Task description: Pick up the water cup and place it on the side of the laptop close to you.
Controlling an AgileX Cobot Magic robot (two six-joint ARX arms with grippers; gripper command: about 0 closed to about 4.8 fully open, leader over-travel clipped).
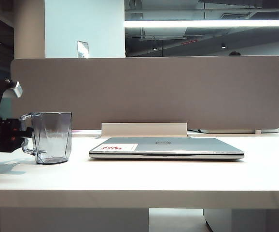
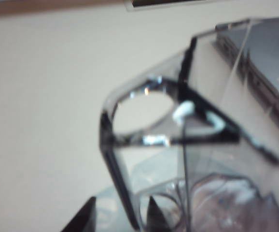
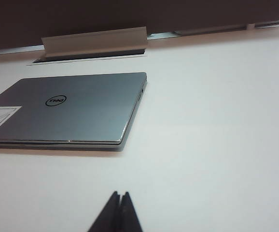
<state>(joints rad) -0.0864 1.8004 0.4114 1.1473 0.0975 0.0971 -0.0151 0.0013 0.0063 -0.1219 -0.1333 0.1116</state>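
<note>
The left gripper has its fingers spread apart, one on each side of the handle of the cup; the blur makes contact uncertain, so no grip can be confirmed. In the exterior view the same gripper sits at the 9 o'clock side of the cup, level with the handle. The cup stands upright on the table, at the 9 o'clock side of the laptop and apart from it. The laptop lies closed and flat, with its sticker at the near left corner of the lid. The right gripper has its fingers pressed together with nothing between them; it hangs over bare table near the laptop. The exterior view alone shows the cup whole; the divider is at 12 o'clock behind the laptop. The left wrist view alone shows the finger tips astride the handle. The right wrist view alone shows the right gripper, the logo from above, and the laptop's side edge.
</note>
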